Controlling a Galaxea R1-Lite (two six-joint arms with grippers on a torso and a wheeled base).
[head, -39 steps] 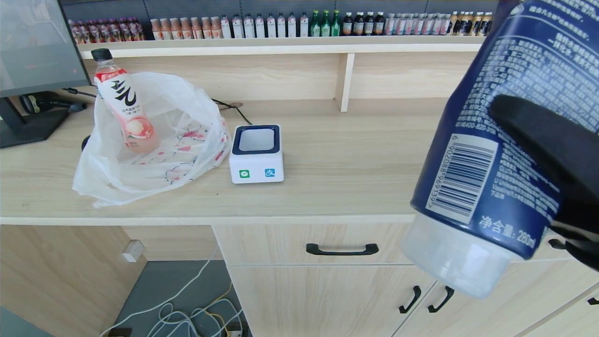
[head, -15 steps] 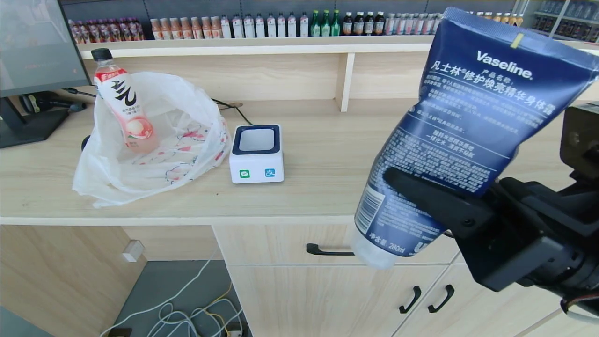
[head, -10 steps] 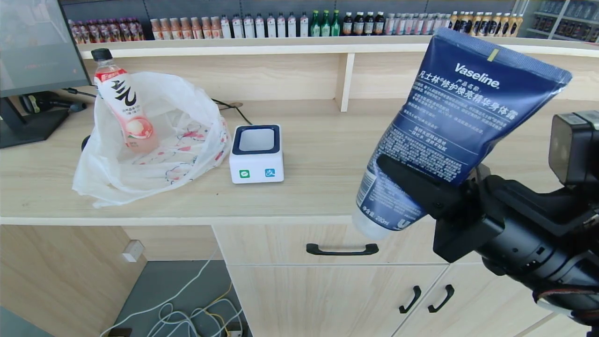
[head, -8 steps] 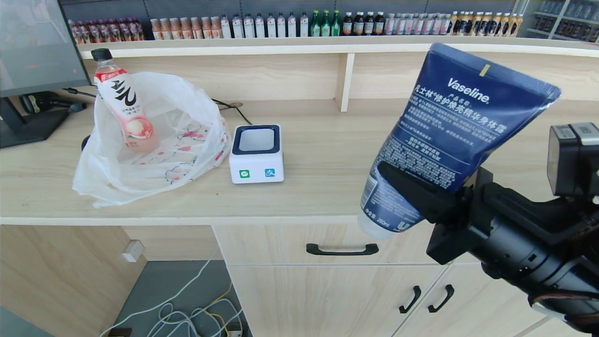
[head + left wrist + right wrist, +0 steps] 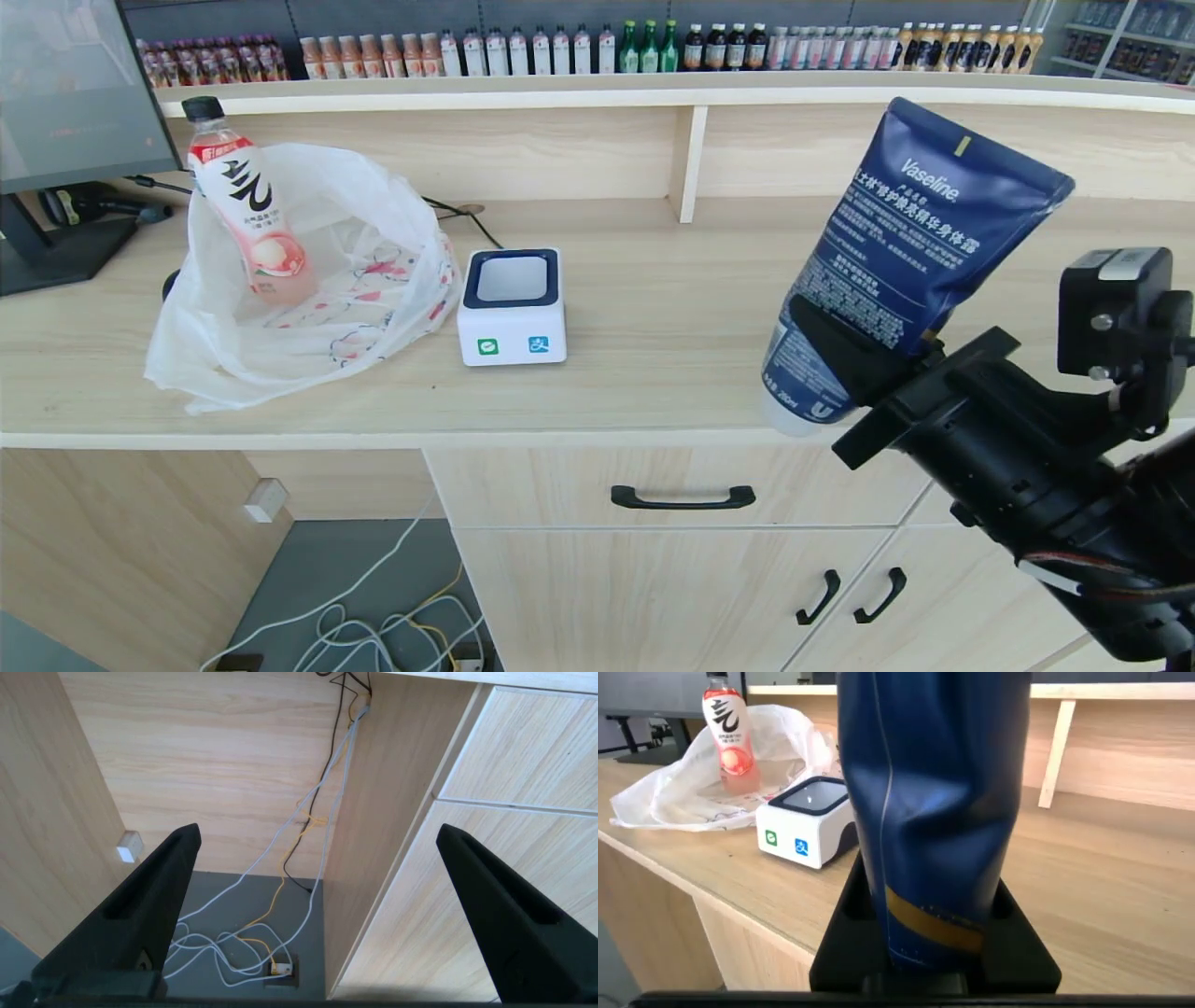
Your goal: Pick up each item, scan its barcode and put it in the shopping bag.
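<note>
— What has changed?

— The right arm has carried the blue tube [image 5: 920, 252] away from the head camera and lower. It filled the right side of the view before; its cap end now hangs by the front edge of the counter [image 5: 672, 308]. The bag, the scanner and the drink have stayed put.

— Go over the layout.

— The long pale wooden counter runs across the view, with a dark monitor [image 5: 65, 93] at its far left. The white shopping bag [image 5: 233, 355] lies slumped open on the left part of the counter. The tube is in the air on the right, tilted, with the crimped end up and the clear cap down, well apart from the scanner [image 5: 513, 305]. That small white box with a dark-framed window sits just right of the bag. A peach drink bottle [image 5: 247, 215] leans inside the bag, its black cap above the rim.

— And the claws?

— The right gripper [image 5: 868, 373] is clenched on the tube's lower part, one finger on each side in the wrist view [image 5: 934, 905]. The left gripper [image 5: 318, 905] is released, its fingers spread wide, down beside the cabinet above some floor cables [image 5: 248, 947].
</note>
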